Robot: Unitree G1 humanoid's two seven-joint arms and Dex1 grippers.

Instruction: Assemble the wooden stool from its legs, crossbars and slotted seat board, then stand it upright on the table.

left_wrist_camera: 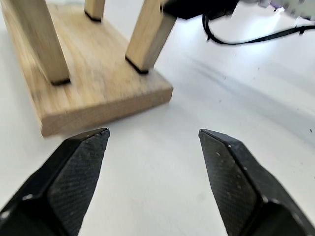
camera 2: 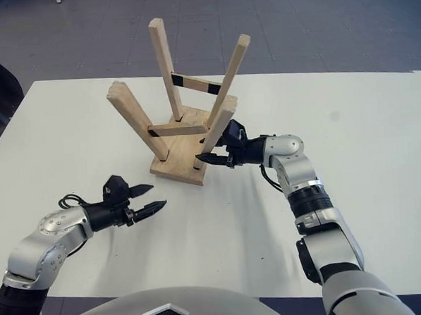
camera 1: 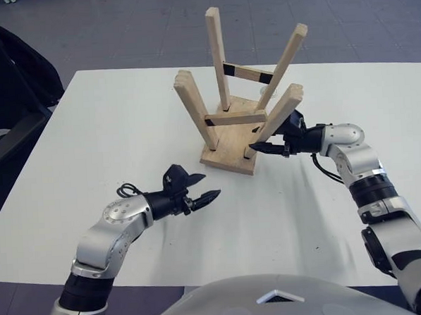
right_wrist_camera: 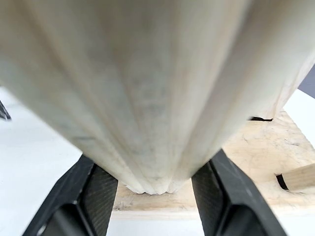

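The wooden stool stands upside down on the white table (camera 1: pixel 103 135), its slotted seat board (camera 1: pixel 228 160) flat on the surface and its legs pointing up. Two crossbars (camera 1: pixel 235 118) join the legs. My right gripper (camera 1: pixel 256 148) is shut on the near right leg (camera 1: pixel 279 111) close to where it enters the board; in the right wrist view that leg (right_wrist_camera: pixel 147 88) sits between the black fingers (right_wrist_camera: pixel 98 196). My left gripper (camera 1: pixel 210 186) hovers open just above the table, in front of and left of the board, holding nothing. The board's corner (left_wrist_camera: pixel 98 93) lies just beyond its open fingertips.
A dark chair (camera 1: pixel 9 90) stands off the table's left edge. Bare tabletop surrounds the stool on every side, with wide room at the right and front. Grey floor lies beyond the far edge.
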